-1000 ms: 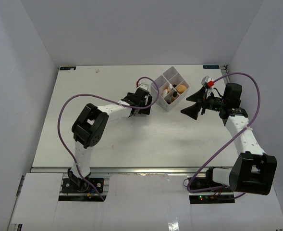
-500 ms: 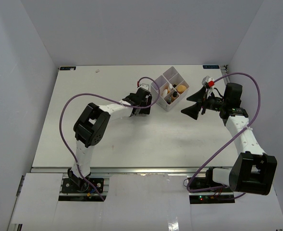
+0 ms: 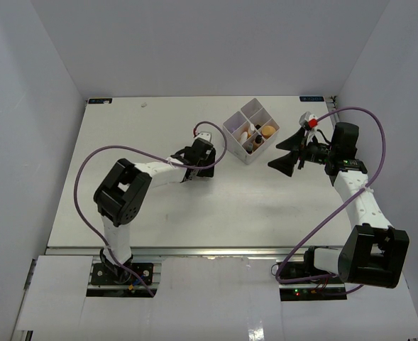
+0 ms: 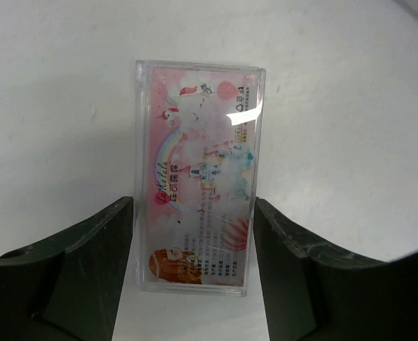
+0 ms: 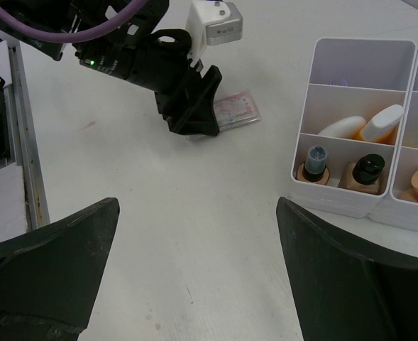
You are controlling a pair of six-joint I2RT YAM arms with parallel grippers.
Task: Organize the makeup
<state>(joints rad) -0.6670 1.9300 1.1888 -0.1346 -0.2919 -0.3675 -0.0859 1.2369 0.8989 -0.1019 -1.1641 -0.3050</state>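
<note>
The left gripper [image 4: 193, 227] most likely grips the flat clear plastic case with a pink printed card [image 4: 198, 177] on the white table [image 4: 336, 106], where an uneven pinch might skid its slick edges; the right gripper [image 5: 194, 213] hangs wide open, empty.

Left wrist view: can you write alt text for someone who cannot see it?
A clear plastic rectangular case with a pink cartoon label lies flat on the white table, framed closely on both sides by the left arm's black fingers. The fingers most likely touch it.
</note>
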